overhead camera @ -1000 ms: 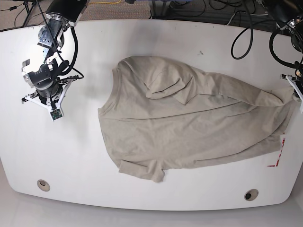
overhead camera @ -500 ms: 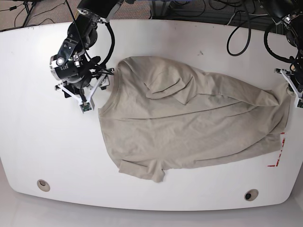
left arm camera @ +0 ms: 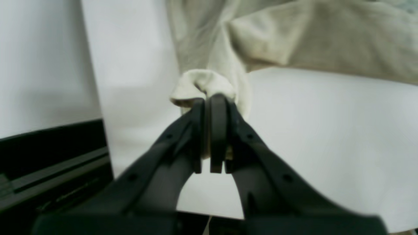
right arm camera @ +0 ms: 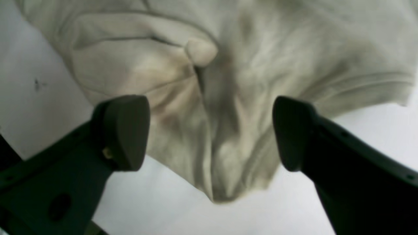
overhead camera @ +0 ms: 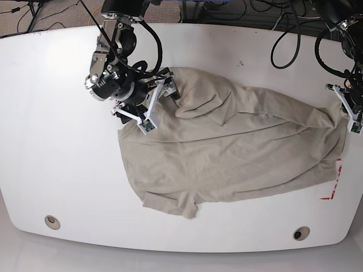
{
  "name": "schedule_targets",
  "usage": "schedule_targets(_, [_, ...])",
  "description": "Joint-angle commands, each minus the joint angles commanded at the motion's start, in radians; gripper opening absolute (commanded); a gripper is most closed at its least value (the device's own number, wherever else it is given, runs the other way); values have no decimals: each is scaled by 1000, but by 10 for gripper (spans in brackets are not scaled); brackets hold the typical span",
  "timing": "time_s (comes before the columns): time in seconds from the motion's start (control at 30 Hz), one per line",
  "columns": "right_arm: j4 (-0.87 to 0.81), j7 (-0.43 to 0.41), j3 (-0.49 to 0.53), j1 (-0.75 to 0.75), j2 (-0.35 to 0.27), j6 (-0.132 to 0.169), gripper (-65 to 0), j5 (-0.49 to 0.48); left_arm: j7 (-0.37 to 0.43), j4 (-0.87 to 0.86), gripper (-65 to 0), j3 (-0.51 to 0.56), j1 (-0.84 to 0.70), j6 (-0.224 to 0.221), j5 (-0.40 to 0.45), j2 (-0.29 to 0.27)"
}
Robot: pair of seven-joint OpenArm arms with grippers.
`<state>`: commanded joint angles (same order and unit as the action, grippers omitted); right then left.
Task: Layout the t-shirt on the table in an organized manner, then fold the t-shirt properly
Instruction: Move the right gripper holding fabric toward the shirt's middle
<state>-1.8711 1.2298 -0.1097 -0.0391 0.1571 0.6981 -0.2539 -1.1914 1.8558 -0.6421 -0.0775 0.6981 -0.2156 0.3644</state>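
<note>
Both wrist views are soft with blur. The right gripper (overhead camera: 148, 107) covers the shirt's (overhead camera: 238, 153) collar edge in the base view. The left gripper (overhead camera: 348, 111) sits at the frame's right edge, fingers too small to read there; its arm is cut off.

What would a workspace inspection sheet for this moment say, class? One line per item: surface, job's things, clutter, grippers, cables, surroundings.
Surface: white table, two grey grommet holes, red mark at one edge.
Job's things: t-shirt spread but wrinkled, upper sleeve folded onto the body.
Clutter: nothing seen.
Grippers: left gripper shut on a bunched t-shirt edge; right gripper open over the fabric near the collar.
Cables: black cables loop onto the table's far edge.
Surroundings: floor and more wires beyond the table.
</note>
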Motion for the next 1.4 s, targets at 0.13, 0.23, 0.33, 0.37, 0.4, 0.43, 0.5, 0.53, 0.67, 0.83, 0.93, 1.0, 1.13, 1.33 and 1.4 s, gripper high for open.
schedule_targets(0.13, [80, -40, 58, 9, 0, 0, -86, 0, 0, 0, -650, 0, -2, 0, 0, 0])
schedule_targets(0.23, [120, -66, 80, 21, 0, 0, -87, 0, 0, 0, -650, 0, -2, 0, 0, 0])
schedule_targets(0.33, [169, -114, 84, 25, 0, 0, -89, 0, 0, 0, -650, 0, -2, 0, 0, 0])
schedule_targets(0.37, [189, -133, 84, 25, 0, 0, -89, 0, 0, 0, -650, 0, -2, 0, 0, 0])
schedule_targets(0.4, [199, -146, 84, 25, 0, 0, -89, 0, 0, 0, -650, 0, -2, 0, 0, 0])
schedule_targets(0.43, [209, -155, 84, 26, 0, 0, -90, 0, 0, 0, -650, 0, -2, 0, 0, 0])
schedule_targets(0.5, [232, -173, 84, 26, 0, 0, -105, 0, 0, 0, -650, 0, -2, 0, 0, 2])
schedule_targets(0.53, [241, -180, 83, 26, 0, 0, -119, 0, 0, 0, -650, 0, -3, 0, 0, 2])
schedule_targets(0.67, [258, -183, 81, 29, -11, 0, -206, 2, 0, 2, -650, 0, -5, 0, 0, 2])
schedule_targets(0.83, [250, -183, 81, 29, -18, 0, -379, 0, 0, 0, -650, 0, -5, 0, 0, 2])
schedule_targets(0.93, [219, -181, 80, 25, -20, 0, -525, 2, 0, 0, -650, 0, -5, 0, 0, 2])
schedule_targets(1.0, [187, -176, 80, 14, -21, 0, -626, 2, 2, 0, -650, 0, -2, 0, 0, 2])
schedule_targets(1.13, [112, -173, 81, -15, -46, 0, -650, 0, 2, 0, -650, 0, -2, 0, 0, 2])
schedule_targets(1.33, [-6, -115, 78, -64, -73, 0, -650, 0, 2, 2, -650, 2, -3, 0, -2, 3])
schedule_targets(1.4, [-72, -91, 78, -91, -116, 0, -650, -2, 2, 2, -650, 8, -5, 0, -5, 12])
